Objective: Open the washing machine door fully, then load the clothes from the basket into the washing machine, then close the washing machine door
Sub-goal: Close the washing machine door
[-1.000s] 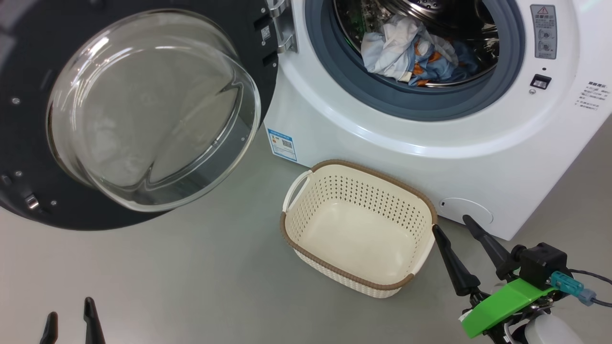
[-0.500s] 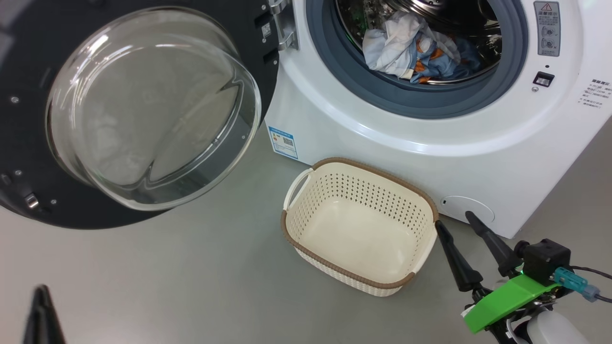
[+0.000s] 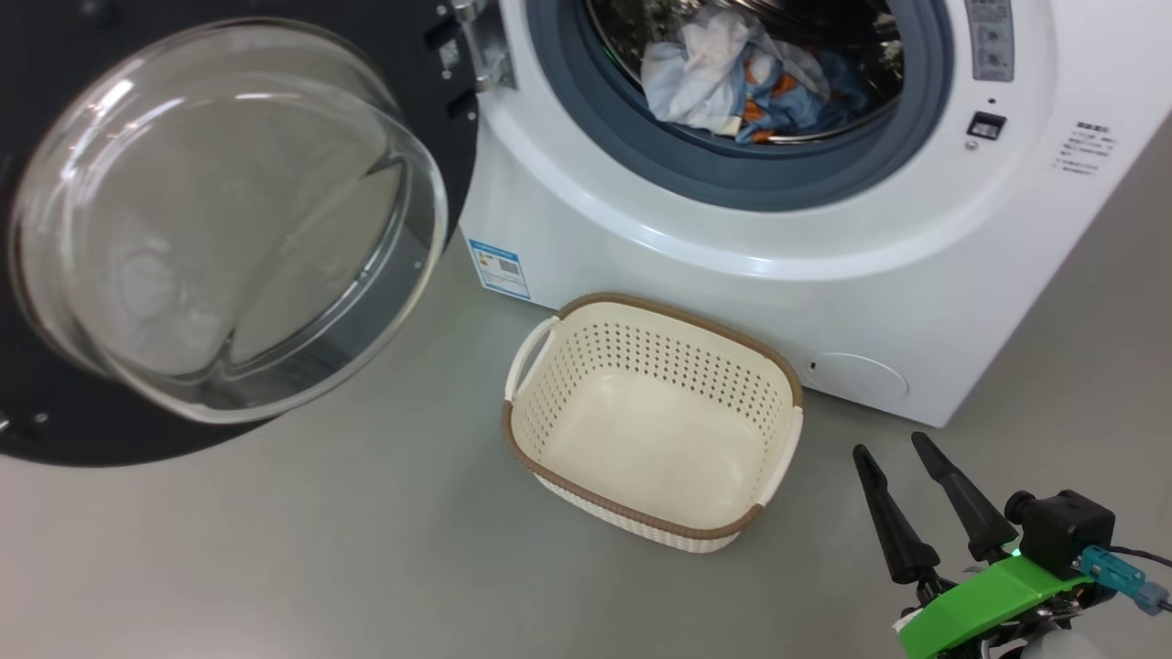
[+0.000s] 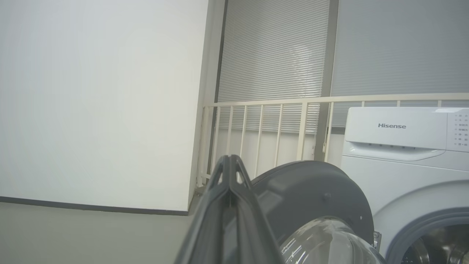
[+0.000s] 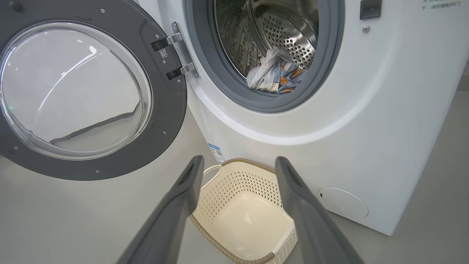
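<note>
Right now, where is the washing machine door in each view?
Head view: the washing machine door, swung open, at left.
Left wrist view: door low, right of centre.
Right wrist view: door upper left.
Shared landmark: grey drum seal, to its right.

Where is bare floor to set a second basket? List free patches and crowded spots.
Free: the wide floor between the washing machine door and the basket, and in front of both; also floor right of the washing machine. Crowded: behind the basket, close to the machine, and its right side, where the open right gripper hovers.
</note>
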### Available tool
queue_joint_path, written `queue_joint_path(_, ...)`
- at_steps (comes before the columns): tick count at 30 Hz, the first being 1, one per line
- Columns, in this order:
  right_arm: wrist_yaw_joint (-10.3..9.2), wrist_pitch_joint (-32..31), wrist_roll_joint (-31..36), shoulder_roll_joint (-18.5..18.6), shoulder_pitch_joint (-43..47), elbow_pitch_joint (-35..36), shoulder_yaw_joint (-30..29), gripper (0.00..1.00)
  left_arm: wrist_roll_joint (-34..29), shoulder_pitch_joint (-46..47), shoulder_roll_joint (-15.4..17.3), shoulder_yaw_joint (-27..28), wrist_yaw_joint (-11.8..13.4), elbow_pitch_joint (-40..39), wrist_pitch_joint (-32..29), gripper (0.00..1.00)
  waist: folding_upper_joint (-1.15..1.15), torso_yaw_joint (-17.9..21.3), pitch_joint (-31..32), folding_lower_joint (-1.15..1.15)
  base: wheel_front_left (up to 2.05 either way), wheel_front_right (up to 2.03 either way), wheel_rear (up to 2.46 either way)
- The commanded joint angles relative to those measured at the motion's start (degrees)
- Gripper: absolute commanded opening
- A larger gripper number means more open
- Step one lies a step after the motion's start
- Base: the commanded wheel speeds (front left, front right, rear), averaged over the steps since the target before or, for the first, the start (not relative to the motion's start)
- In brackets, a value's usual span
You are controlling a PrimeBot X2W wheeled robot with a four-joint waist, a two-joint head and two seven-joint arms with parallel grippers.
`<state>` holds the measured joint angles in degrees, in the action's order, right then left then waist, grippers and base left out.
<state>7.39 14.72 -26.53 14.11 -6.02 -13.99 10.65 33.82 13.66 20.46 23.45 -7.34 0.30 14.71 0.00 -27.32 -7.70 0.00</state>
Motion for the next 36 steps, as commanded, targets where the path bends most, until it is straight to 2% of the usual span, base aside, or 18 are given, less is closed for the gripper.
queue_joint_path(1,0.10,0.3,0.7,0.1,-0.1,1.5,1.0,1.00,1.6,3.6,4.9,2.5,-0.1,0.0,0.3,0.00,0.00,1.6,-1.3,0.00,0.00,0.00,0.00)
queue_joint_path(4,0.10,0.3,0.8,-0.1,-0.3,1.6,1.2,1.00,7.3,8.0,8.5,3.8,-0.1,4.3,0.3,0.00,0.00,2.7,-1.9,0.00,0.00,0.00,0.00)
queue_joint_path(5,0.10,0.3,0.8,-0.1,-0.3,1.6,1.2,1.00,7.3,8.0,8.5,3.8,-0.1,4.3,0.3,0.00,0.00,2.7,-1.9,0.00,0.00,0.00,0.00)
queue_joint_path(8,0.10,0.3,0.9,-0.3,-0.5,1.6,1.5,1.00,14.3,11.9,12.5,3.9,-0.1,11.1,0.3,0.00,0.00,3.6,-2.2,0.00,0.00,0.00,0.00)
queue_joint_path(11,0.10,0.3,1.0,-0.5,-0.7,1.6,1.9,1.00,21.9,15.9,16.7,3.8,-0.1,19.7,-2.2,0.00,0.00,4.4,-2.5,0.00,0.00,0.00,0.00)
queue_joint_path(15,0.10,0.3,1.0,-0.4,-0.9,1.6,1.9,1.00,28.2,20.9,22.1,2.7,-0.1,30.0,-7.1,0.00,0.00,4.8,-3.1,0.00,0.00,0.00,0.00)
queue_joint_path(20,0.10,0.3,1.2,-0.2,-1.3,1.7,2.0,1.00,36.3,25.7,25.9,-0.8,-0.1,38.7,-19.1,0.00,0.00,5.0,-4.1,0.00,0.00,0.00,0.00)
queue_joint_path(28,0.10,0.3,1.5,0.4,-2.7,1.8,3.0,1.00,44.8,28.9,27.9,-5.6,-0.1,45.9,-38.3,0.00,0.00,5.6,-6.9,0.00,0.00,0.00,0.00)
queue_joint_path(36,0.10,0.3,1.5,1.4,-4.4,2.0,3.6,1.00,46.1,30.2,27.7,-6.7,-0.1,48.1,-40.9,0.00,0.00,6.5,-9.3,0.00,0.00,0.00,0.00)
